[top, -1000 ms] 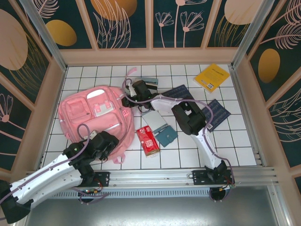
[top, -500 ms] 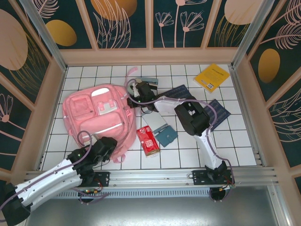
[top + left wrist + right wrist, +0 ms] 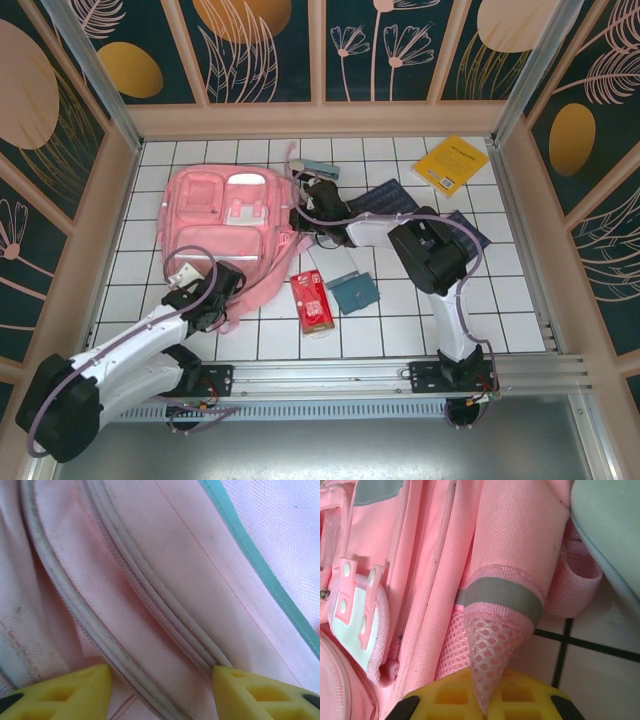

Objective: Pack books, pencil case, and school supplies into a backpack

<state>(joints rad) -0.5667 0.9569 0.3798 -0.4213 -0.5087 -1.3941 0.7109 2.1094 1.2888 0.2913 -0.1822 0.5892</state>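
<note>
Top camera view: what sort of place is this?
Most likely a robot test booth, not a real room: a white tiled table boxed in by printed floral panels, a left arm and right arm bolted to a metal rail, and a pink backpack and yellow book laid out.

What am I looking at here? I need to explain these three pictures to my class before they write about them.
Two white robot arms are bolted at the table's near edge. The wide picture looks down from above, and the two close-ups come from a camera on each wrist. On the tiled table lie a pink backpack, a yellow book, navy books, a pencil case, a red packet and a small teal square. The right claw is shut, pinching the backpack's mesh pocket. The left claw stands open against the backpack's fabric, holding nothing that I can see.
</note>
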